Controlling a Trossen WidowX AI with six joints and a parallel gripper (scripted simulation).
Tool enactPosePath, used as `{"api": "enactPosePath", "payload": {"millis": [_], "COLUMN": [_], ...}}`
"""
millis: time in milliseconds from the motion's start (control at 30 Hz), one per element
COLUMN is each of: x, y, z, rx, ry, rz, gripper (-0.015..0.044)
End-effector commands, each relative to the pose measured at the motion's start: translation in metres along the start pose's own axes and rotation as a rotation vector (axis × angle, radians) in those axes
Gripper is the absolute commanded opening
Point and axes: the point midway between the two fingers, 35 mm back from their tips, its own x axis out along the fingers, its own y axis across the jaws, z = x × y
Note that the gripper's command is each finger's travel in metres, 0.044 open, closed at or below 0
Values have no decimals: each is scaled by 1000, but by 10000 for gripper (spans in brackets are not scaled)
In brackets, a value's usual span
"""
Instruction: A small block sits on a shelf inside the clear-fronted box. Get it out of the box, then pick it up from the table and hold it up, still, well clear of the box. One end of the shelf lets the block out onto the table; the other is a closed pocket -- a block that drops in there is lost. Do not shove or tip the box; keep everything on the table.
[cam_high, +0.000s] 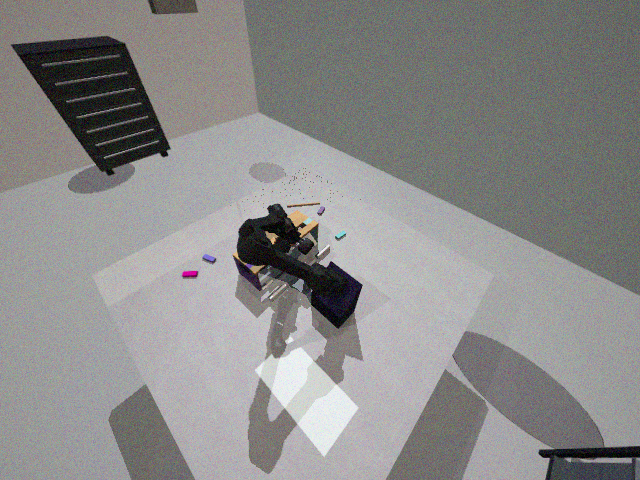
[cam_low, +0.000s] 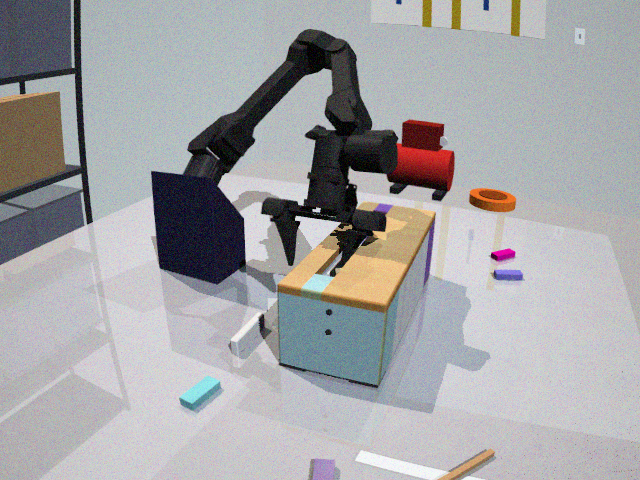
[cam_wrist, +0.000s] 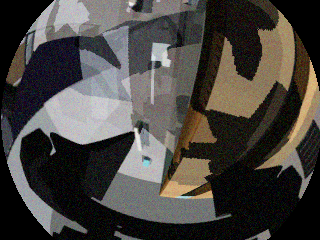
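The box has a wooden top with a long slot, a light-blue end panel with two dark holes nearer the exterior camera, and a purple band at the other end. My gripper is open and empty, pointing down at the box's front edge. In the exterior view, one finger is over or in the slot, and the other hangs outside the clear front. How deep the slot-side finger reaches is hidden. I cannot make out the small block on the shelf; glare and the arm cover much of the inside.
A white bar stands by the box's front. A cyan piece, a lilac piece, a magenta piece and a violet piece lie around the box.
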Motion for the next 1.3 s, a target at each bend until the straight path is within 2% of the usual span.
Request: {"api": "enactPosePath", "payload": {"millis": [0,733,1267], "x": [1,9,4], "y": [-1,-1,-1], "z": [-6,-28,-13], "rx": [-3,-3,-3], "ry": [6,7,6], "rz": [-3,-3,-3], "gripper": [400,400,400]}}
